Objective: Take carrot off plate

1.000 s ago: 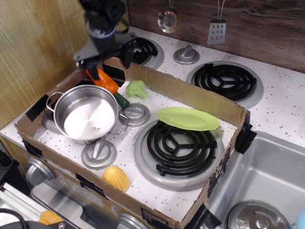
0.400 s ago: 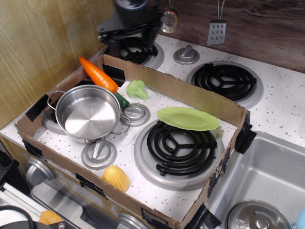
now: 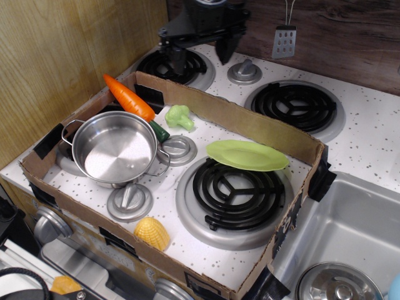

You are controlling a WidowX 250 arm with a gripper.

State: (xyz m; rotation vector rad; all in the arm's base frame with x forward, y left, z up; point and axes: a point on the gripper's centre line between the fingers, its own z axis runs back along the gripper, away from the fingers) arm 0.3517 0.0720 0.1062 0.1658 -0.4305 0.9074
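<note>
observation.image shows the carrot (image 3: 129, 98) propped on the cardboard wall (image 3: 250, 122) beside the pot (image 3: 117, 148), well apart from the plate (image 3: 247, 155), so it looks done; the gripper (image 3: 201, 55) hangs spread and empty

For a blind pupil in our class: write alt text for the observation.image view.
An orange toy carrot lies propped on a cardboard wall behind a steel pot, off the lime-green plate, which sits empty on a stove burner inside a cardboard tray. The open pincer hangs over the back burners; broccoli and corn toys lie nearby.
</note>
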